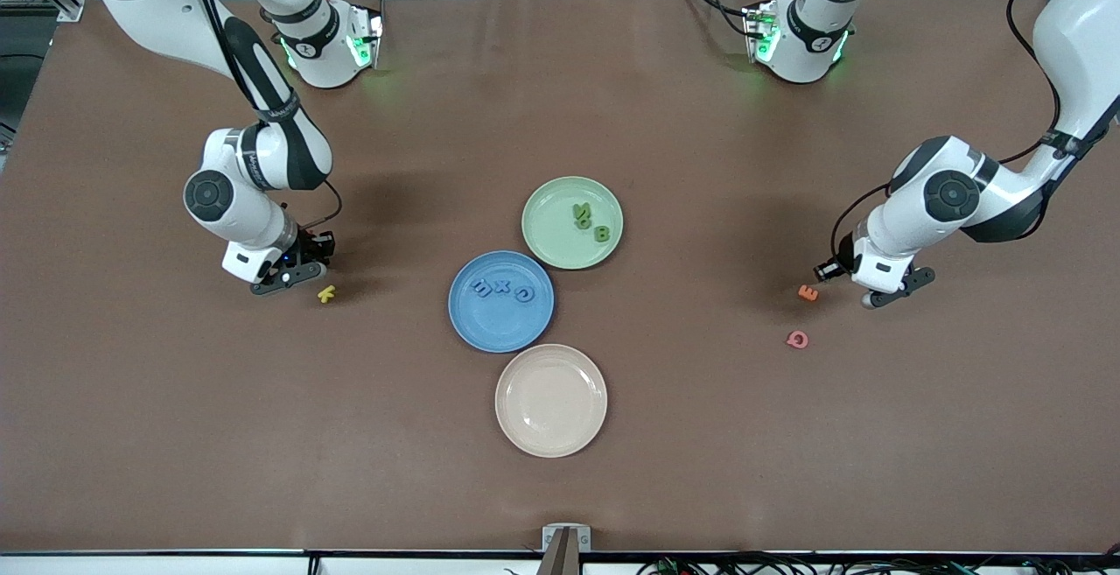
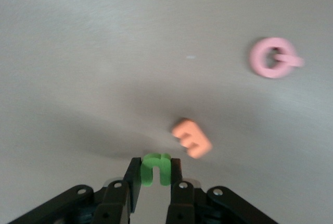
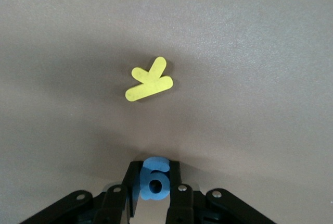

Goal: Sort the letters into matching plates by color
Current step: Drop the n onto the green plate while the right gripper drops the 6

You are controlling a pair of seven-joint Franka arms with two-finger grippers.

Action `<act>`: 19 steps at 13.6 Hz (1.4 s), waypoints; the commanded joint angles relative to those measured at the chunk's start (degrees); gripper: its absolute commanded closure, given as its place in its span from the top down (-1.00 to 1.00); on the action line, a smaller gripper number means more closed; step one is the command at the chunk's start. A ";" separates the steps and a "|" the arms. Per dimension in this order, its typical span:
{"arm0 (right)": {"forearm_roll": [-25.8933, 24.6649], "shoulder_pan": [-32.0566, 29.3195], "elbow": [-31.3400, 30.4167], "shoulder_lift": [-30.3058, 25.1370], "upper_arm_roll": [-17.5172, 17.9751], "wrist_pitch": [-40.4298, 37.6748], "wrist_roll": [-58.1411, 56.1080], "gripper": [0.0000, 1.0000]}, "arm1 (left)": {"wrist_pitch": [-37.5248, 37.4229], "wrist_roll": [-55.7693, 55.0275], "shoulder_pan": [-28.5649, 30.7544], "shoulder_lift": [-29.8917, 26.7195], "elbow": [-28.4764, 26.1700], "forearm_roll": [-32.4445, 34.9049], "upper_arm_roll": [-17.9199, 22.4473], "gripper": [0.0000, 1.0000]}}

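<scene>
Left gripper (image 2: pixel 154 182) is sitting low at the left arm's end of the table, fingers (image 2: pixel 177 174) clamped on a green letter u (image 2: pixel 155 168). Orange E (image 1: pixel 808 293) is lying just beside it; pink Q (image 1: pixel 797 340) is resting near, closer to the front camera.

Right gripper (image 3: pixel 154 185) is sitting low at the right arm's end, pinching a blue letter g (image 3: pixel 154 179). Yellow K (image 1: pixel 326 294) is lying just beside its fingertips.

Well apart from both grippers, mid-table: blue plate (image 1: pixel 501 334) is holding three blue letters (image 1: pixel 501 287); green plate (image 1: pixel 551 216) is holding green letters (image 1: pixel 591 222), touching the blue plate's rim. Cream plate (image 1: pixel 551 400) is sitting nearest the front camera.
</scene>
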 commanded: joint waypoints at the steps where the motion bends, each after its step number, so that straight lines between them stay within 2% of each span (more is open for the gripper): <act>1: 0.19 0.40 -0.41 0.47 0.43 0.68 0.47 -0.80 | -4.99 -1.16 -0.58 -1.38 1.05 0.68 -6.53 -1.00; 3: 0.19 1.27 0.73 0.21 0.43 -0.10 2.22 -0.81 | -6.14 -1.86 -3.20 -1.47 1.58 0.42 -9.27 -1.00; 5: 0.19 2.85 3.27 -0.14 0.43 -2.55 5.99 -0.81 | -6.50 -5.88 -8.37 -1.56 2.28 -0.46 -9.45 -1.00; 8: 0.19 5.49 14.23 -0.06 0.43 -17.89 14.33 -0.81 | -9.21 -15.36 -18.73 -1.29 4.03 -0.46 -9.10 -1.00; 10: 0.19 8.29 25.03 1.25 0.43 -28.89 21.44 -0.81 | -9.22 -22.75 -24.45 -0.77 4.48 -0.46 -8.84 -1.00; 13: 5.26 12.16 40.94 10.02 0.43 -37.36 33.05 -0.81 | -8.61 -33.99 -35.26 -0.59 6.75 -0.72 -5.77 -1.00; 15: 8.43 14.36 46.50 14.77 0.43 -37.73 41.21 -0.81 | -6.43 -40.41 -42.03 0.29 9.04 -1.16 -2.79 -1.00; 19: 10.03 19.46 56.36 23.57 0.43 -36.42 56.25 -0.81 | 0.61 -51.41 -55.39 0.20 11.94 -1.34 7.40 -1.00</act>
